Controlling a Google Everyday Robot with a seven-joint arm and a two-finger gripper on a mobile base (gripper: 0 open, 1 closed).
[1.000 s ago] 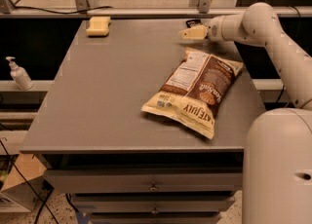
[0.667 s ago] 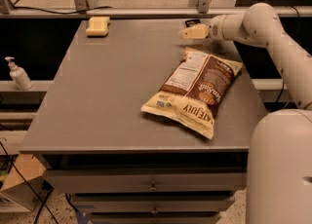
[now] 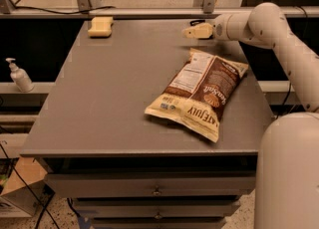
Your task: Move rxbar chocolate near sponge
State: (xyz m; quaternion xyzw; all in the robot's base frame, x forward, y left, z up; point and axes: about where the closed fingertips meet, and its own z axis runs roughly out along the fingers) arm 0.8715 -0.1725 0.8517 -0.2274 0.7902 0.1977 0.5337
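Chip bag (image 3: 199,96) on table (image 3: 99,98); pump bottle (image 3: 20,76)

The pincer (image 3: 195,30) hung low over the far right part of the grey worktop (image 3: 109,88), at the end of a white arm (image 3: 279,34) that reached in from the right. Just behind it lay a thin dark shape, seemingly the rxbar chocolate (image 3: 198,22), too small to read. The pale yellow sponge (image 3: 100,26) sat at the far left corner, well apart from the pincer. A large cream-and-brown chip bag (image 3: 199,93) lay flat toward the near right. A white pump bottle (image 3: 19,75) stood on a ledge off to the left.
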